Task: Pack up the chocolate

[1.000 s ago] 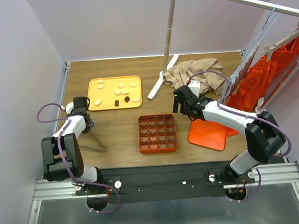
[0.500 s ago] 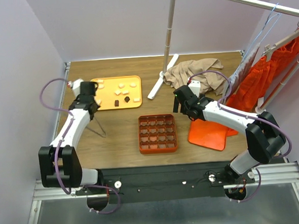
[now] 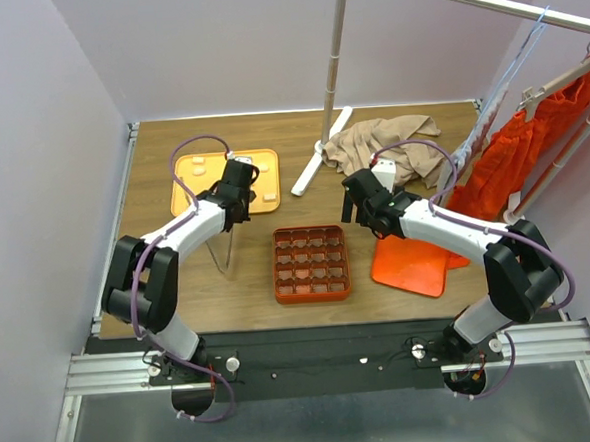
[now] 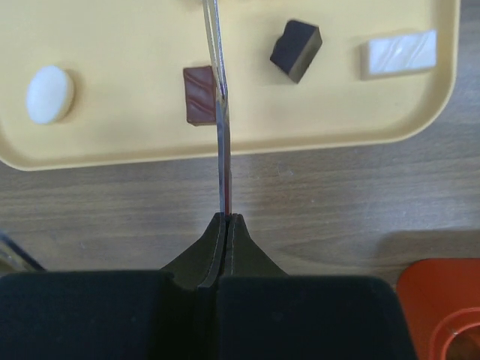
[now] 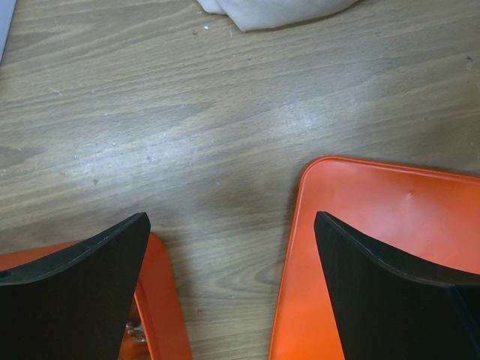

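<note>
Chocolate pieces lie on a yellow-orange tray (image 4: 112, 154): a white oval (image 4: 49, 94), a striped brown square (image 4: 199, 105), a dark block (image 4: 295, 49) and a white bar (image 4: 401, 52). My left gripper (image 4: 226, 217) is shut on a thin metal tool (image 4: 221, 135) whose far end reaches over the brown square. From above, the left gripper (image 3: 235, 190) hovers at the tray's (image 3: 188, 192) right part. My right gripper (image 5: 232, 247) stands open and holds nothing, over bare wood between the orange gridded box (image 3: 311, 263) and a flat orange lid (image 3: 413, 262).
A beige cloth (image 3: 386, 145) lies at the back right beside the white foot (image 3: 316, 160) of a clothes rack. An orange garment (image 3: 541, 151) hangs at the far right. The box corner (image 5: 161, 300) and lid edge (image 5: 375, 217) flank the right fingers.
My left arm has swung from the table's left edge rightward to over the tray, carrying the thin tool. The right arm has not moved.
</note>
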You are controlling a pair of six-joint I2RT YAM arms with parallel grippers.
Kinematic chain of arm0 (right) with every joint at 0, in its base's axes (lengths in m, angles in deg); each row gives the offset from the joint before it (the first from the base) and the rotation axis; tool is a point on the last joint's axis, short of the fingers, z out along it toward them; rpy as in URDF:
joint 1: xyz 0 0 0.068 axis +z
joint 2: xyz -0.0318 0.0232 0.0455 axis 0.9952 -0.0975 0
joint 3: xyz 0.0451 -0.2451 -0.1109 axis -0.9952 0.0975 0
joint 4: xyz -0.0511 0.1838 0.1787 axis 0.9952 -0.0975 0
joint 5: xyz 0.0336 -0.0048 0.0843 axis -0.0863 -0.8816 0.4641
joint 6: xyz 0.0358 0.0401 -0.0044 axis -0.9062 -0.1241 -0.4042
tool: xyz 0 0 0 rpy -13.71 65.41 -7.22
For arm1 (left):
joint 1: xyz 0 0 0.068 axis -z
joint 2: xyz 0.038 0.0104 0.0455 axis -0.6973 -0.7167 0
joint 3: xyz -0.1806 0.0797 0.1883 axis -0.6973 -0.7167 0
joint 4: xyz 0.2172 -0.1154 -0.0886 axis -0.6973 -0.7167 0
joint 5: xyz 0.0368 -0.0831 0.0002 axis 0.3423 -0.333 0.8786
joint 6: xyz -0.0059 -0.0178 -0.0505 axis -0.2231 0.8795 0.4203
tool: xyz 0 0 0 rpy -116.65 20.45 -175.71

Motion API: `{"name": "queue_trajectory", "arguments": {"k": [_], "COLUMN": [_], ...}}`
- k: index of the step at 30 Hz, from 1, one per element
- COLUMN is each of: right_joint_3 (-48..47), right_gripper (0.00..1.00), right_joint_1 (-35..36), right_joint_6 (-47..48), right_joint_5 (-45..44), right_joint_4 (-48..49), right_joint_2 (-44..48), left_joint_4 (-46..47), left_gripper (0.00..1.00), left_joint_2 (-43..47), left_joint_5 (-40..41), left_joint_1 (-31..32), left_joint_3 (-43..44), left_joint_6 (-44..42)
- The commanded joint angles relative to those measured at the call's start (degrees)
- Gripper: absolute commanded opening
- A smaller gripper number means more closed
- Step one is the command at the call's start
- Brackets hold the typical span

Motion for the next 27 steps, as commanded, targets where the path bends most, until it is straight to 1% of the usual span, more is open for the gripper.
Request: {"name": "queue_trajectory", "arguments": {"k": [1, 5, 8, 9, 11, 12, 14, 16, 18, 20, 22, 26, 27], "right_joint_3": [1.33, 1.07, 0.8, 0.89, 0.81, 0.8, 1.07, 1.33, 1.86, 2.21, 2.47, 2.91, 2.74], "right_gripper": [1.0, 1.0, 1.0, 1.0, 1.0, 1.0, 1.0, 1.0, 1.0, 1.0, 1.0, 1.0, 1.0], "right_joint_1": [0.32, 0.23, 0.23, 0.32, 0.23, 0.23, 0.32, 0.23, 0.23, 0.23, 0.23, 0.23, 0.23], "right_joint_6": [-0.39, -0.3, -0.39, -0.39, -0.39, -0.39, -0.3, -0.04, -0.21, -0.39, -0.39, -0.3, -0.21], "right_joint_5": [-2.37, -2.2, -2.02, -1.93, -1.84, -1.84, -1.58, -1.23, -1.49, -1.49, -1.49, -1.32, -1.32], "right_joint_4": [0.22, 0.13, 0.13, 0.13, 0.13, 0.13, 0.13, 0.13, 0.13, 0.13, 0.13, 0.13, 0.13], "right_joint_2": [1.08, 0.91, 0.55, 0.38, 0.38, 0.46, 0.81, 1.25, 1.61, 2.04, 2.31, 2.49, 2.31], "left_joint_4": [0.54, 1.77, 1.6, 1.68, 2.12, 2.12, 1.95, 1.86, 1.34, 0.11, -0.25, -0.33, -0.42], "left_gripper": [0.0, 0.0, 0.08, 0.17, 0.28, 0.38, 0.53, 0.72, 0.87, 0.9, 0.91, 0.91, 0.91], "left_joint_2": [-0.7, 1.67, 2.12, 2.38, 2.82, 3.0, 3.52, 4.14, 5.28, 6.94, 9.05, 16.94, 18.1], "left_joint_5": [-2.51, -4.87, -7.15, -7.43, -6.91, -6.73, -6.29, -5.85, -5.76, -5.58, -5.93, -5.5, -5.15], "left_joint_1": [0.05, -0.13, -0.39, -0.4, -0.4, -0.66, -0.83, -1.01, -1.01, -1.19, -1.27, -2.41, -3.03], "left_joint_3": [-1.16, -3.54, -4.77, -5.03, -5.38, -5.39, -5.3, -5.21, -4.77, -4.16, -4.42, -7.92, -8.81], "left_joint_6": [-3.07, -1.93, -1.13, -0.7, -0.34, -0.25, -0.16, 0.36, 0.71, 2.38, 3.96, 9.84, 12.55]}}
